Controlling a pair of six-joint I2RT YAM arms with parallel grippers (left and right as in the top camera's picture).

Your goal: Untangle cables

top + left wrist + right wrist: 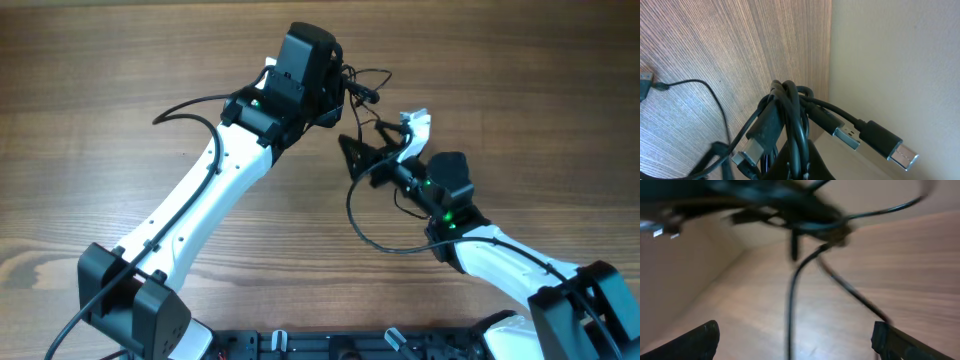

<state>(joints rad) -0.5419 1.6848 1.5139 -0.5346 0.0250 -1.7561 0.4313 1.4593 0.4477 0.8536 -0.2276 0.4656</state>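
The cables are thin black cords bunched into a knot, with my left gripper shut on the bundle. Three metal plug tips stick out of it; one plug points right. In the overhead view the left gripper holds the knot above the table, and a long loop trails down towards the right arm. My right gripper stands open just below the knot. In the right wrist view two strands hang between its spread fingers, untouched, under the blurred knot.
The wooden table carries both arms. A loose cord end hangs left of the bundle in the left wrist view. The table's far edge runs close to the held knot. The arms' bases stand at the near edge.
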